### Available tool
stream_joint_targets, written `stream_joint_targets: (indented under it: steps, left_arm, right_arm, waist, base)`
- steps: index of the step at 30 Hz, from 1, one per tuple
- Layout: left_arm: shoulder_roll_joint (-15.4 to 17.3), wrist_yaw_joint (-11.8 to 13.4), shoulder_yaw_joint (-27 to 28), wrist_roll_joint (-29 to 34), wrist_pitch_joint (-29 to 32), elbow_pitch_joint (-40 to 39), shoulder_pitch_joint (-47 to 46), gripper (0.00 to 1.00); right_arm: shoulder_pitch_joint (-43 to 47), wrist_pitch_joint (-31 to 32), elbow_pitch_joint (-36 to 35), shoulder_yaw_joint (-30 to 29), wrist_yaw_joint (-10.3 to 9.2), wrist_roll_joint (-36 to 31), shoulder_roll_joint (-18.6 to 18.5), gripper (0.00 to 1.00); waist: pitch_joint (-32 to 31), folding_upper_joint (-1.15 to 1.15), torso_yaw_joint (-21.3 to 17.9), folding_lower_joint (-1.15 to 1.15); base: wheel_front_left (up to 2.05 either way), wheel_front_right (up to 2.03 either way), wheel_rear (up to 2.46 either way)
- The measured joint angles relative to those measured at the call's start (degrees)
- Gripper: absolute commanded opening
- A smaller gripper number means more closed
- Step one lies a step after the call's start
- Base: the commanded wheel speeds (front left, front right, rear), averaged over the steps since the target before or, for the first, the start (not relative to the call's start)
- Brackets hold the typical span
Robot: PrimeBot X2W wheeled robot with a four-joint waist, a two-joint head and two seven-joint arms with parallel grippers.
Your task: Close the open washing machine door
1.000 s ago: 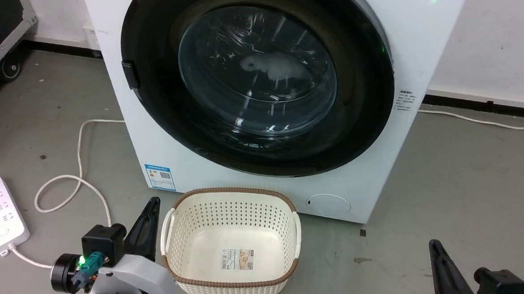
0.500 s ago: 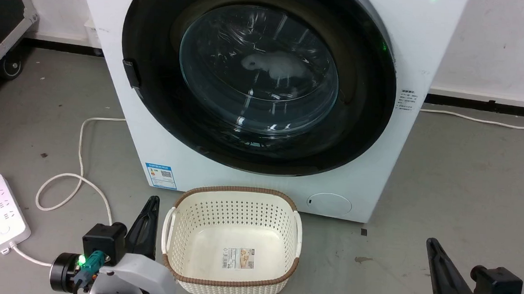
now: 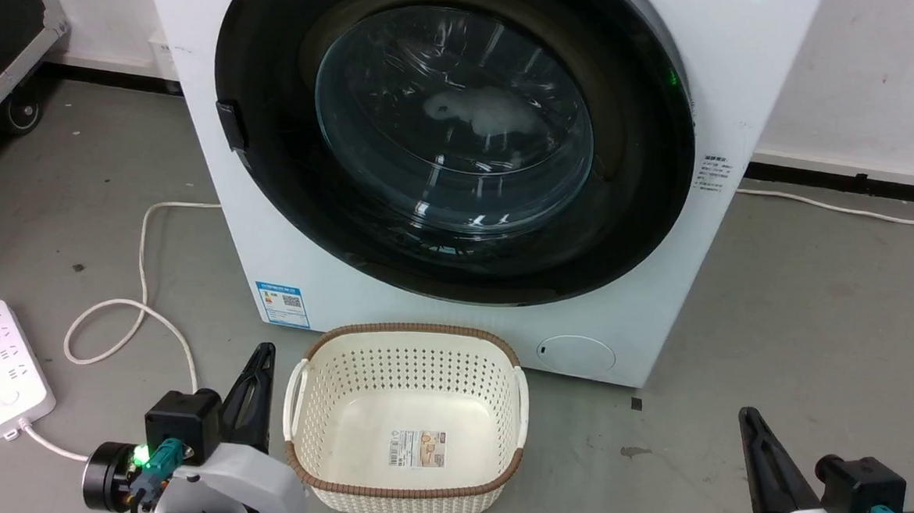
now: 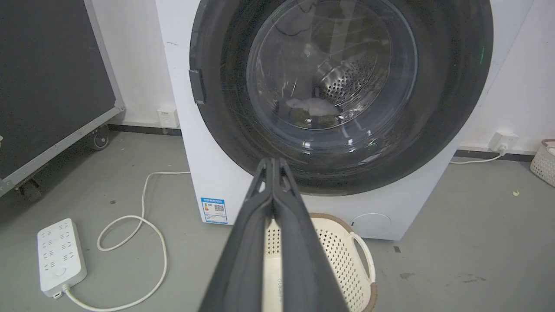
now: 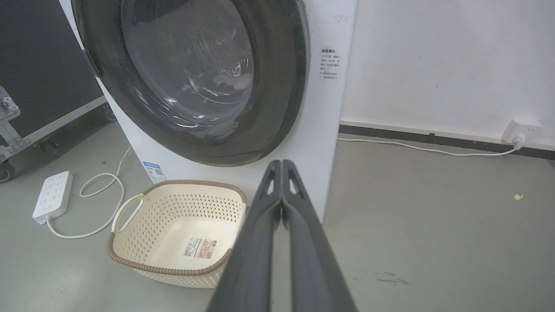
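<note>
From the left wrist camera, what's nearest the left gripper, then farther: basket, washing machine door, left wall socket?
1. basket, low, right beside the left gripper.
2. washing machine door, straight ahead.
3. wall socket, on the far wall, left.

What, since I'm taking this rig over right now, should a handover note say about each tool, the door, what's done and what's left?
Both empty: the left tool is shut, low by the basket; the right tool is shut, low on the right, touching nothing.
The washing machine door lies flush against the machine front, with no gap visible.
Done: the door looks closed.
Left: probably nothing. The latch cannot be seen, so a gentle press check may be wise.
</note>
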Motion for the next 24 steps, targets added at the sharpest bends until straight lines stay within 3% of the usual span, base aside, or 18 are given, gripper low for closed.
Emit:
stream_joint_targets:
  steps: [24]
  left_arm:
    - [-1.4, 0.2, 1.7, 3.4, 2.0, -2.1, 1.1, 0.0]
  right_arm:
    - [-0.8, 1.6, -1.3, 0.7, 0.0, -1.5, 0.0, 0.0]
  waist:
    - [0.4, 0.0, 0.3, 0.0]
  base:
    - [0.0, 0.0, 0.0]
